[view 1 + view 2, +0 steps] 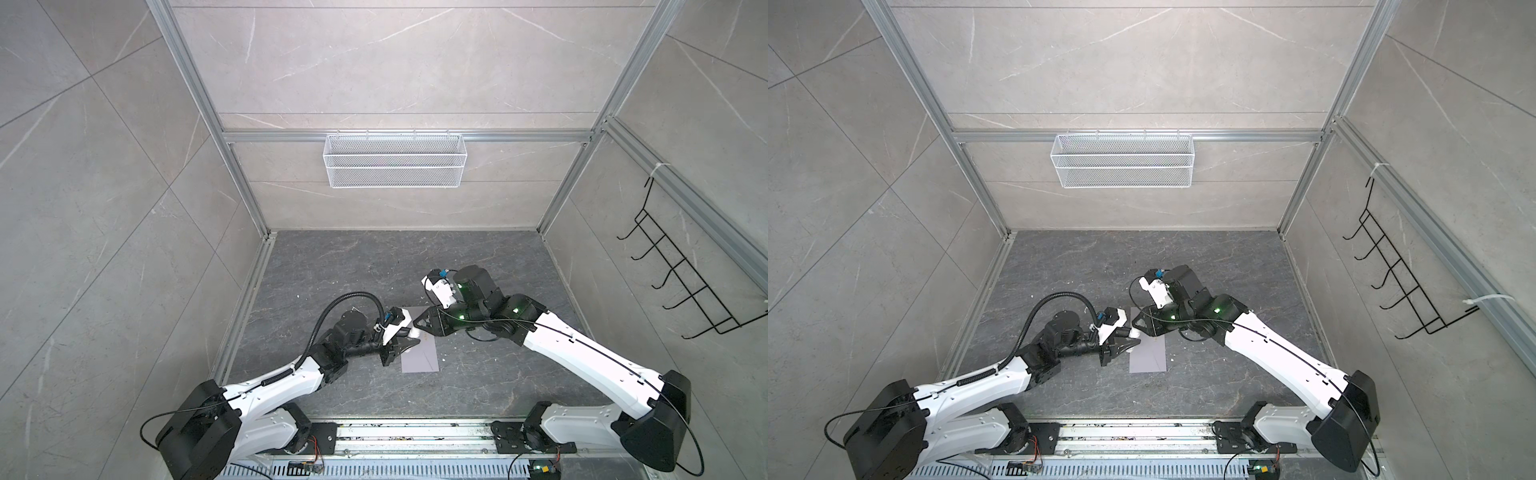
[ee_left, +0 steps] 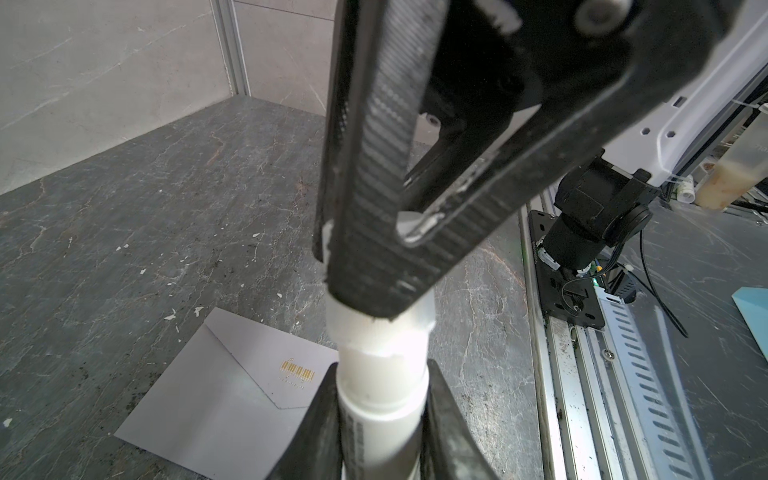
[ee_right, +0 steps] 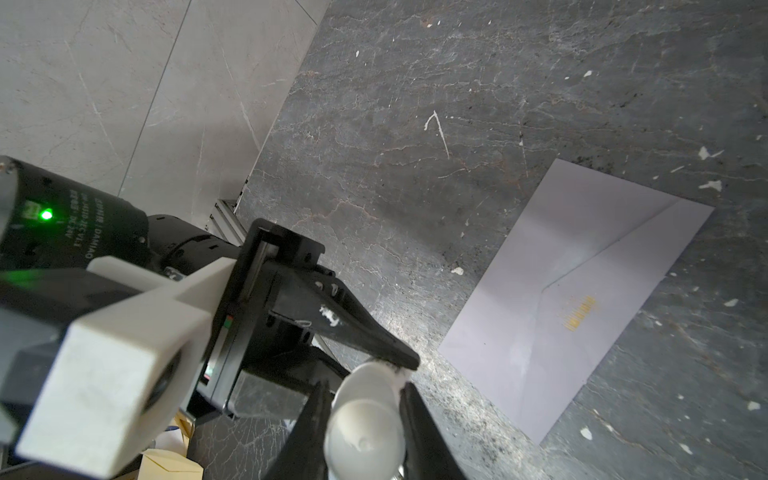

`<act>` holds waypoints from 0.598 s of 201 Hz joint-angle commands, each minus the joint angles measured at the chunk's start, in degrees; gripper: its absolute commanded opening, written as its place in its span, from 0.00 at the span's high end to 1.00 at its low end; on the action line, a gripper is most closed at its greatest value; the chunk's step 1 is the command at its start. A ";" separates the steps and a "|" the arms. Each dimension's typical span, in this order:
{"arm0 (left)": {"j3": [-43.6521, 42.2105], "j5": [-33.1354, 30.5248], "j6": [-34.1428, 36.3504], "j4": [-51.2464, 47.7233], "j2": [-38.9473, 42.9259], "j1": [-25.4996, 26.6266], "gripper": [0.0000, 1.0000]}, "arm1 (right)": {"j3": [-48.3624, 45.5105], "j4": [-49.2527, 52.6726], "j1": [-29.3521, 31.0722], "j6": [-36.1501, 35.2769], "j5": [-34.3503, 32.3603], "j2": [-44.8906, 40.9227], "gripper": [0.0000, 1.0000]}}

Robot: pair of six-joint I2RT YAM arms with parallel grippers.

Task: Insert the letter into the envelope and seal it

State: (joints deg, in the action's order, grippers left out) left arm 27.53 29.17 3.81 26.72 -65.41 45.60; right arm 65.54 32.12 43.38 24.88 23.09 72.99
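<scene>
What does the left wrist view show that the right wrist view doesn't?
Only left wrist: the white glue stick's printed barrel, and the right arm's base beside the rail. Only right wrist: the left wrist camera housing and a green light. Both: the envelope lying flat, flap face up with its gold mark showing, and the left gripper and right gripper shut on the glue stick.

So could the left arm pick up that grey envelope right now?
Probably not yet: the left fingers are shut on a white tube that the right fingers also grip. The envelope itself lies flat and uncovered close by.
</scene>
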 commanded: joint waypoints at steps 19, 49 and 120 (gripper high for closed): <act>3.82 1.34 -0.82 4.62 -0.06 0.09 1.00 | 1.42 2.92 2.73 -2.88 -1.59 0.79 0.72; 3.82 1.35 -1.00 4.72 -0.06 0.10 1.00 | 1.95 4.27 4.19 -4.61 -3.32 1.74 0.73; 3.61 1.55 -1.25 5.58 0.16 0.09 1.00 | 3.22 7.46 6.71 -7.09 -8.35 3.68 0.74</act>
State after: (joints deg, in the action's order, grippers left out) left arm 27.53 29.67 3.42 24.80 -66.00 45.60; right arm 68.18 35.92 48.03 19.62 14.17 74.81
